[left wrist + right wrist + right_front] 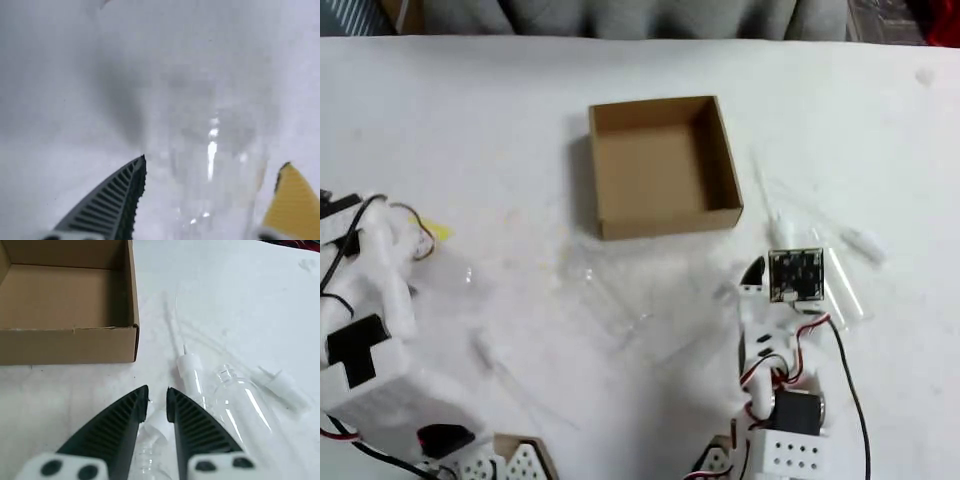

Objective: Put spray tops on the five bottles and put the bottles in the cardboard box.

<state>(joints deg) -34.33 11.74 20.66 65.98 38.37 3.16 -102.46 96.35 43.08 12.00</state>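
Your left gripper (214,165): jaws spread, one clear bottle (210,120) between them. Can't tell if they touch it. In the middle, faint clear bottles (605,295) lie flat on the table (470,120), just near-side of the cardboard box (665,218); hard to count them. The box sits centre-far with its top open and floor visible. Your right gripper (157,392), near-right of the box corner: fingers pinched almost together with a thin gap, gripping nothing. Another bottle (149,460) lies under them. Just right of it are a long-tubed spray top (187,367), then an uncapped bottle (240,400), then a loose spray top (280,385), all lying flat.
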